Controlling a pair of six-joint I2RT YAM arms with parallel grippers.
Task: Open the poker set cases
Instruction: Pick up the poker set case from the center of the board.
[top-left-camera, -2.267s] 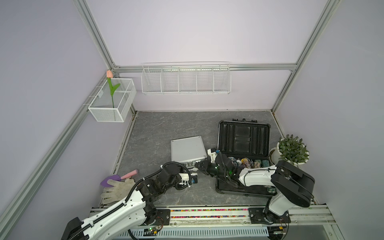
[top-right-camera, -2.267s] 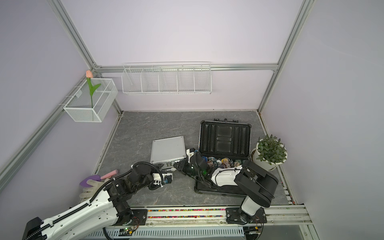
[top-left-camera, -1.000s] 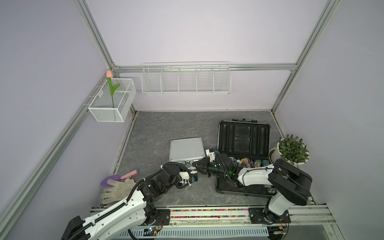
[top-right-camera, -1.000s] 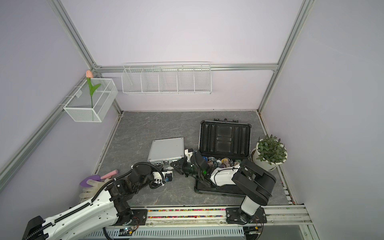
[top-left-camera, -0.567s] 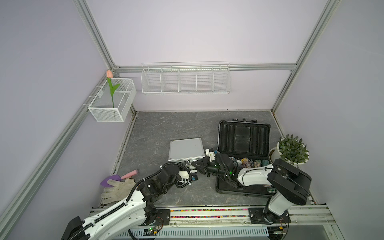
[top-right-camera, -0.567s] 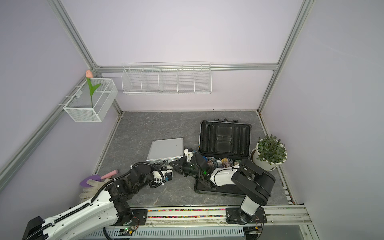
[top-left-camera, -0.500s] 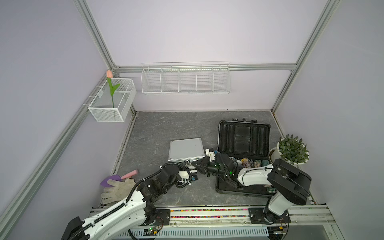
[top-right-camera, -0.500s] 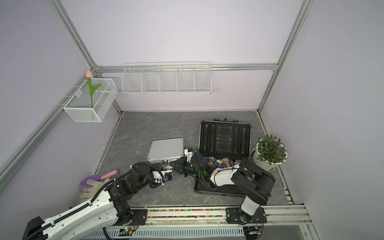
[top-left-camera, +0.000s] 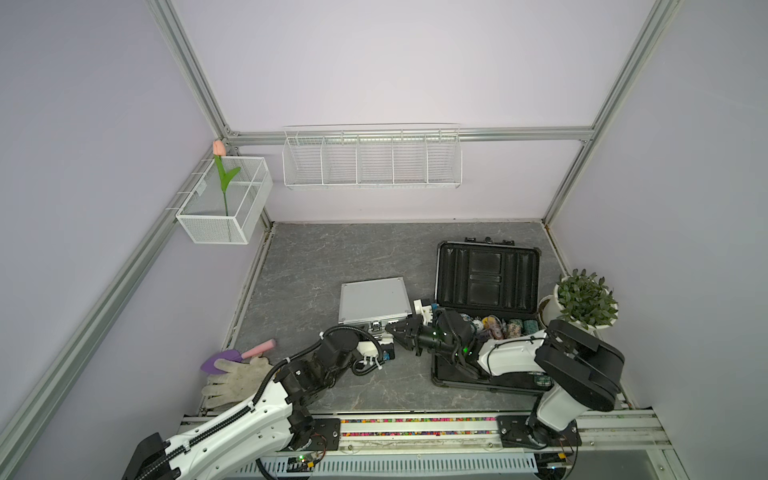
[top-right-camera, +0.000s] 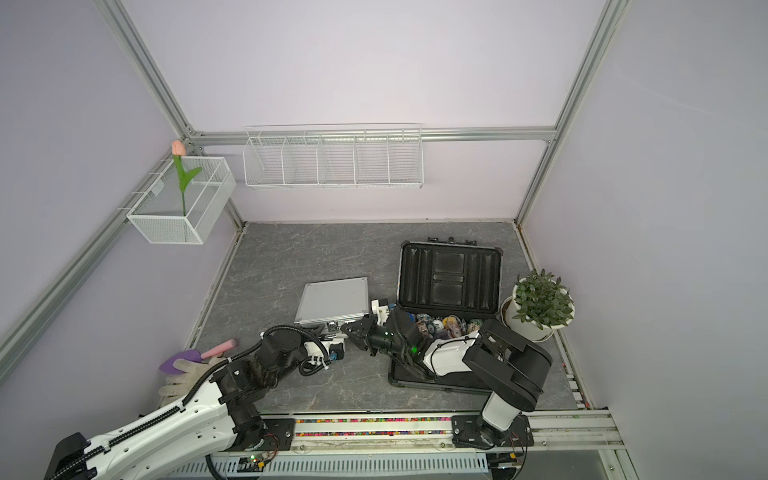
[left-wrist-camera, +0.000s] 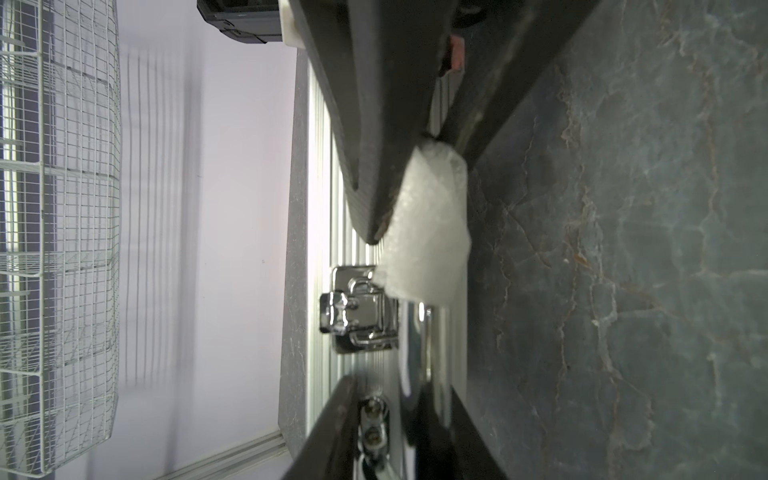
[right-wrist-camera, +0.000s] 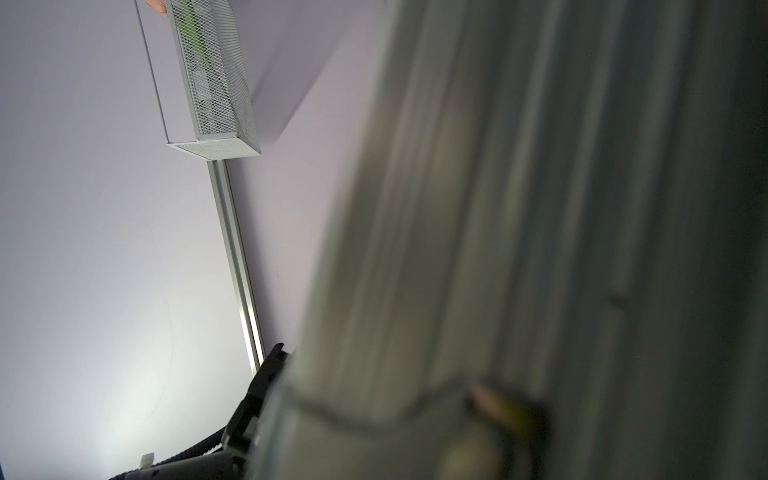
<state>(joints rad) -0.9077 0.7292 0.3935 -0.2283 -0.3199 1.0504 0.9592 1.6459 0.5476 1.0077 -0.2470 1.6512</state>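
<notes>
Silver aluminium case (top-left-camera: 371, 300): closed, tilted with its front edge off the tabletop, dead ahead of my left hand (left-wrist-camera: 362, 308), which is slightly spread and pinching nothing. Chrome latch (left-wrist-camera: 351, 318) just beyond its fingertips. My right hand (top-left-camera: 394, 329), closed on the case's edge, sits alongside.

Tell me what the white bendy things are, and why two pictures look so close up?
They are two robot arms, each ending in a gripper, like a two-finger hand. Two pictures look down from above; the close ones come from cameras on the arms' wrists. On the grey table lie a shut silver case with its front tipped up, an open dark case with chips, a potted plant, a glove and a purple trowel. The left gripper stands open by the silver case's latch. The right gripper is shut by that case's corner, holding its edge.
</notes>
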